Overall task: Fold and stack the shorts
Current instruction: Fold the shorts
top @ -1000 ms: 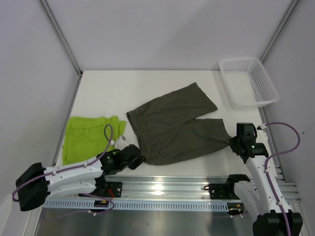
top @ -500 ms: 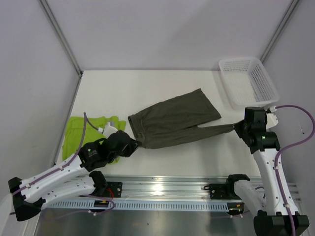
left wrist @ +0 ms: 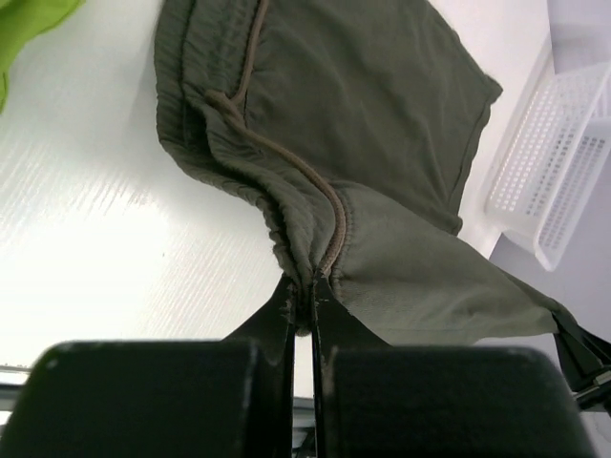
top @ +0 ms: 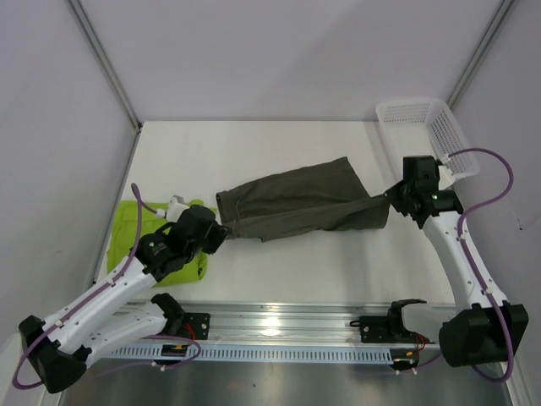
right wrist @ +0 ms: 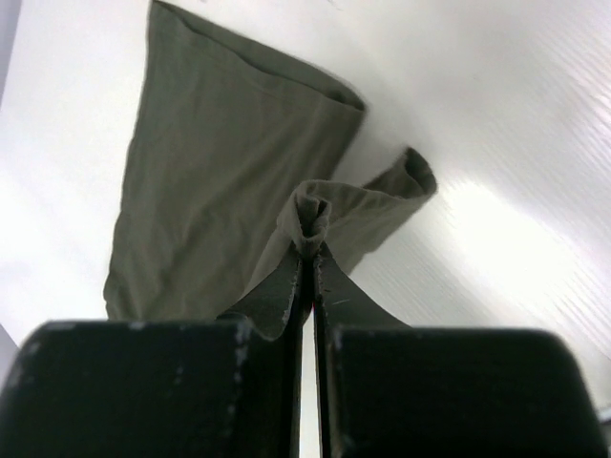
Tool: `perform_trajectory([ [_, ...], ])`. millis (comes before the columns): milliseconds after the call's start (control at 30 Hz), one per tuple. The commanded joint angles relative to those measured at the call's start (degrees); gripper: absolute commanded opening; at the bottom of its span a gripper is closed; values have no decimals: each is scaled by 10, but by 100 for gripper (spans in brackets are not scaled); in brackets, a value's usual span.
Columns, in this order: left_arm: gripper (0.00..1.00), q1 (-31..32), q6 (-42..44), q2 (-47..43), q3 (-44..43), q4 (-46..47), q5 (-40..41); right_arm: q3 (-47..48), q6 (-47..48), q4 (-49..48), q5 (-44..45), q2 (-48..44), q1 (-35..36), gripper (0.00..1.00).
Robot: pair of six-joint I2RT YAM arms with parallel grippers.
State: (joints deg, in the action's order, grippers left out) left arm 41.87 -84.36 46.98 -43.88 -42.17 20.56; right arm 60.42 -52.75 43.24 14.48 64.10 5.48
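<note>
1. While both arms reach out over the white table (top: 254, 152), the dark olive-grey shorts (top: 296, 203) are strung between them, one end in each gripper.
2. Left gripper (left wrist: 307, 286) first: jaws pinched almost together, nothing but cloth between them. It has the waistband, right where the brown drawcord runs down into the fingers.
3. From that pinch the elastic waistband bunches up and curves away to the table, and the rest of the garment spreads out toward the far right.
4. Now the right gripper (right wrist: 310, 250): clamped just as tight, nipping a small fold of a leg hem, with a nub of cloth poking out past the fingertips.
5. Beyond that grip, on the right wrist camera, one leg lies as a broad flat panel on the table, and the other hem gapes like a little tube beside it.
6. Seen from above, the near edge of the shorts runs drawn out in a line from one gripper to the other, while the far leg rests on the table, pointing toward the basket.
7. Over at the left edge lie the lime green shorts (top: 139, 233), partly under the left arm and just beside the olive waistband; whether the two touch, I cannot tell.
8. Far right corner: the white mesh basket (top: 406, 103), apart from both pairs, with the right arm crossing in front of its near end.
</note>
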Motion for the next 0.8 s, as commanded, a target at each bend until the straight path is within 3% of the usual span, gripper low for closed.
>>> perform_trajectory([
  [0, 0, -31, 34, 8, -16, 4, 5, 50, 12, -52, 37, 37, 16, 0],
  [433, 0, -124, 50, 73, -41, 56, -12, 167, 16, -88, 46, 201, 55, 0],
  [767, 0, -197, 78, 171, -81, 115, -30, 232, 20, -104, 49, 310, 53, 0],
])
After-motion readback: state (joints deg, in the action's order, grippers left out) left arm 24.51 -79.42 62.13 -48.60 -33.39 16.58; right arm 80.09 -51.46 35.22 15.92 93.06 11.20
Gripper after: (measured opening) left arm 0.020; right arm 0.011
